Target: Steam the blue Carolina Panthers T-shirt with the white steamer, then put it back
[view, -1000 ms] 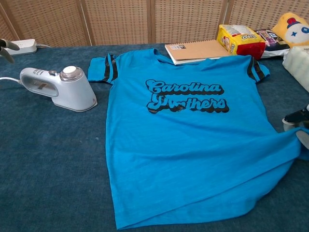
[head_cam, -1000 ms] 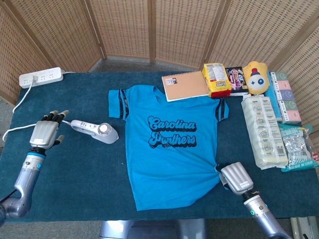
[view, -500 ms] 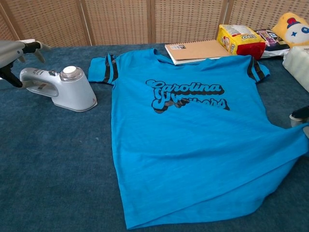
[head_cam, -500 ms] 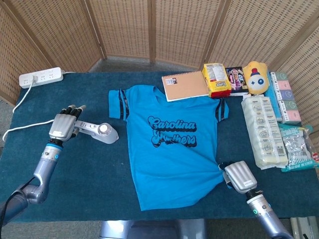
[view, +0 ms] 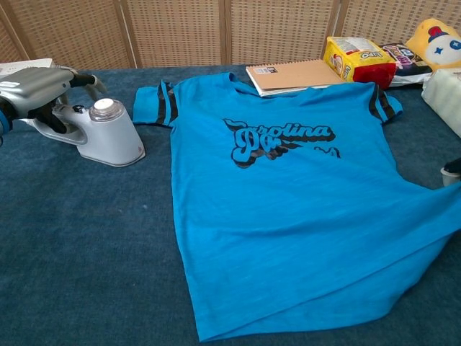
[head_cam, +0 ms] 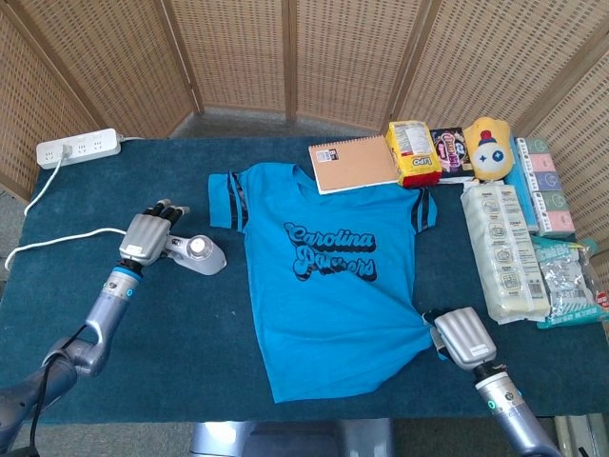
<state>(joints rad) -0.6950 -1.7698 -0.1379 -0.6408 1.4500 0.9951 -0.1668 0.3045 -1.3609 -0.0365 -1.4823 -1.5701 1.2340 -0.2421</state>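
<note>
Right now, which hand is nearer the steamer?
Left. The left hand is over the steamer handle; the right hand is across the T-shirt, at its lower corner.

A: Where is the left hand (head_cam: pixel 148 236)?
B: Over the handle of the white steamer (head_cam: pixel 197 252), which lies on the blue table (head_cam: pixel 143 314) left of the T-shirt (head_cam: pixel 328 286); its cord runs toward the power strip (head_cam: pixel 78 149)

A: And the right hand (head_cam: pixel 461 337)?
B: At the shirt's lower right hem, where the cloth is drawn toward it; whether it pinches the hem cannot be told

A: What lies beyond the shirt?
B: A notebook (head_cam: pixel 354 163), a yellow bag (head_cam: pixel 414 152) and a yellow plush toy (head_cam: pixel 488 149)
</note>
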